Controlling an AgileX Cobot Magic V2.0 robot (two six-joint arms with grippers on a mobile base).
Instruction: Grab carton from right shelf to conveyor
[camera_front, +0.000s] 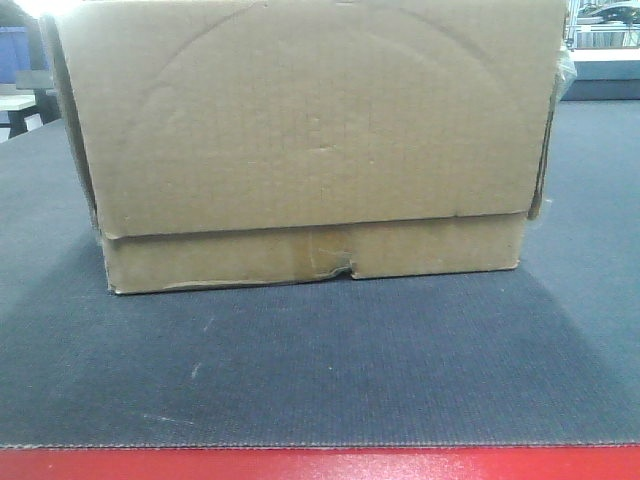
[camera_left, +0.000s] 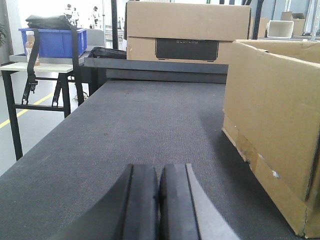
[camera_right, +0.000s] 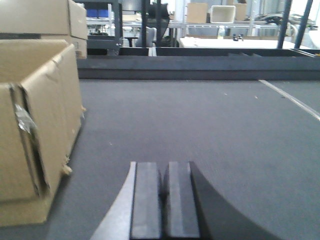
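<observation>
- Sitting on the conveyor, the carton fills the upper centre of the front view, its torn lower edge resting on the dark belt behind the red front strip.
- Left gripper, bottom centre of its wrist view: jaws pressed together, empty, low over the belt, carton at the right edge, apart from it.
- Right gripper, bottom centre of its view: jaws pressed together, empty, carton at the left edge, apart from it.
- A blue bin sits on a bench, upper left of the left wrist view.
</observation>
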